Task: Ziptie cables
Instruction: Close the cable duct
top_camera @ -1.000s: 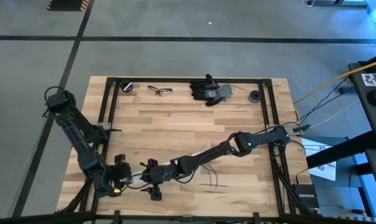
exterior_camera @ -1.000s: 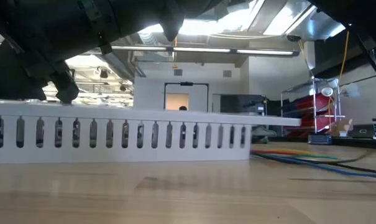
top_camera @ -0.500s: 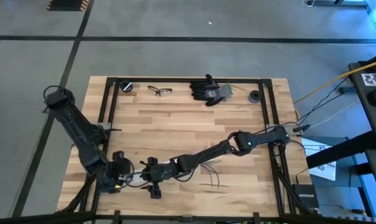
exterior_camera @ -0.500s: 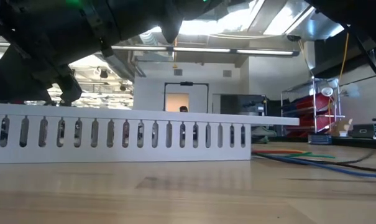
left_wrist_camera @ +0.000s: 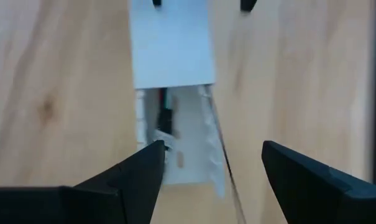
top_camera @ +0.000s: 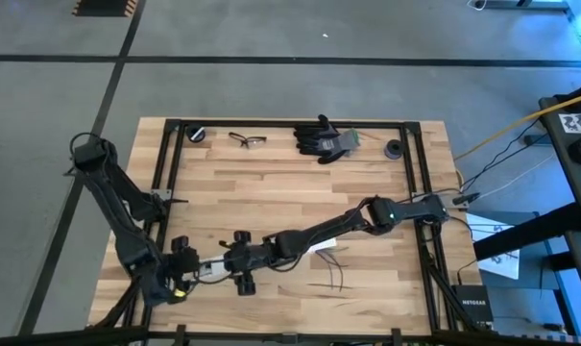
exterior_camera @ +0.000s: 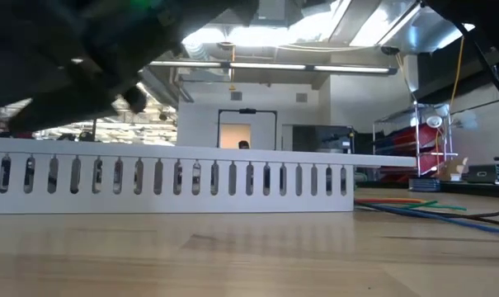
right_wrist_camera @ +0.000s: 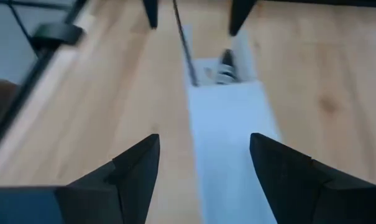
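A long white slotted duct (exterior_camera: 175, 177) lies on the wooden table, its lid (right_wrist_camera: 228, 124) on top. It runs beneath my right arm. The cables show as dark and greenish wires (left_wrist_camera: 165, 118) inside its uncovered end. Loose thin wires (top_camera: 333, 276) lie splayed on the table near the front edge. My left gripper (left_wrist_camera: 212, 155) is open at that uncovered end (top_camera: 202, 271), with the end lying between its fingers. My right gripper (right_wrist_camera: 203, 146) is open above the lid, facing the left one (top_camera: 189, 264) along the duct. I see neither gripper gripping anything.
Black gloves (top_camera: 324, 139), safety glasses (top_camera: 247, 140) and two small black rolls (top_camera: 196, 134) (top_camera: 394, 148) lie along the far edge. Black frame rails (top_camera: 170, 173) border the table. Coloured cables (exterior_camera: 414, 206) lie at the right in the low view.
My right gripper has risen a little and drawn toward the table's far edge. In the low view the duct has shifted toward the picture's right, and it now lies level.
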{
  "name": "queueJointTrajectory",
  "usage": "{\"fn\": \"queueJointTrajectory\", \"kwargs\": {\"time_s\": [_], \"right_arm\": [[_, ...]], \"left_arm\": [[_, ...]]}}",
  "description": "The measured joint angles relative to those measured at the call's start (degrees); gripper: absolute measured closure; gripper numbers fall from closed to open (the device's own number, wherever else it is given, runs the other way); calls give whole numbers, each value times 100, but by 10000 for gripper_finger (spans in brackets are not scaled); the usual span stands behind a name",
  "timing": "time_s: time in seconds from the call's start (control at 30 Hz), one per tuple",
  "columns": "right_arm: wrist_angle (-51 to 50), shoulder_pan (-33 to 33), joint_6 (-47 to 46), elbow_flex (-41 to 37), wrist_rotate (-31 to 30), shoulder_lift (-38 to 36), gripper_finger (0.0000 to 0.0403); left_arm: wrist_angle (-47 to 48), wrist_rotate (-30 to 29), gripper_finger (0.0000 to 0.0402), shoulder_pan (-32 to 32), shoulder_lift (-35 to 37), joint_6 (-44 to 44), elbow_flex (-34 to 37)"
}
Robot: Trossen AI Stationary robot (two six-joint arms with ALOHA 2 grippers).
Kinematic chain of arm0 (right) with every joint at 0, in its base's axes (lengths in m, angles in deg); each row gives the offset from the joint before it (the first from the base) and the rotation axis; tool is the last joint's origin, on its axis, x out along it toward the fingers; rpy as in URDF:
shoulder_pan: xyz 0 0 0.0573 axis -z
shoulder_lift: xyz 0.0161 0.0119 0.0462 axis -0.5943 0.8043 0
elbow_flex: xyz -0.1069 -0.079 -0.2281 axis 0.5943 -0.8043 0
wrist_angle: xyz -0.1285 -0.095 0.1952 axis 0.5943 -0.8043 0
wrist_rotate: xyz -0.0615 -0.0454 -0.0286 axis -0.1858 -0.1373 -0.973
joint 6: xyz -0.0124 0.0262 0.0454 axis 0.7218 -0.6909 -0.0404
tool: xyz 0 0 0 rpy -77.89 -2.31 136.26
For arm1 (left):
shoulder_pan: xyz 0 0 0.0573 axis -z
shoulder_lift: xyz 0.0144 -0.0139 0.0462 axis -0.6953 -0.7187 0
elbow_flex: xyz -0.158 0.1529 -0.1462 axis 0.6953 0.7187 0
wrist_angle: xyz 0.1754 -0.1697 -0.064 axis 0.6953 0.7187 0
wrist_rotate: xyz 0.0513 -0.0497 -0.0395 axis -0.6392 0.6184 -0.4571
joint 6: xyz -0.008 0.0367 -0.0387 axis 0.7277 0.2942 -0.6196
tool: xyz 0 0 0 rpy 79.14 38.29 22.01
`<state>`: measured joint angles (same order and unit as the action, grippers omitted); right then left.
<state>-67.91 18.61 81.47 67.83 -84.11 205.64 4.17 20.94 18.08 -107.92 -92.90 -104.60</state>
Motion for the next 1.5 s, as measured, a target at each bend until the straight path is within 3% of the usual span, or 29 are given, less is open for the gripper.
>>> {"fn": "queueJointTrajectory", "kwargs": {"time_s": [0.23, 0.77, 1.07, 1.2, 1.5], "right_arm": [[-896, -6, 341, 13, -389, -278, 165], [-1040, -17, 349, 26, -421, -311, 165], [-1045, -17, 349, 33, -421, -318, 165], [-1067, -15, 348, 35, -416, -331, 165], [-1637, -63, 35, 42, -266, -632, 165]], "left_arm": [[12, -687, 148, -36, -505, 63, 0], [-295, -768, 149, -25, -597, -469, 335], [-543, -694, 149, -24, -634, -355, 483], [-689, -961, 150, -11, -636, -363, 596], [-981, -1392, 203, 28, -632, -495, 853]]}}
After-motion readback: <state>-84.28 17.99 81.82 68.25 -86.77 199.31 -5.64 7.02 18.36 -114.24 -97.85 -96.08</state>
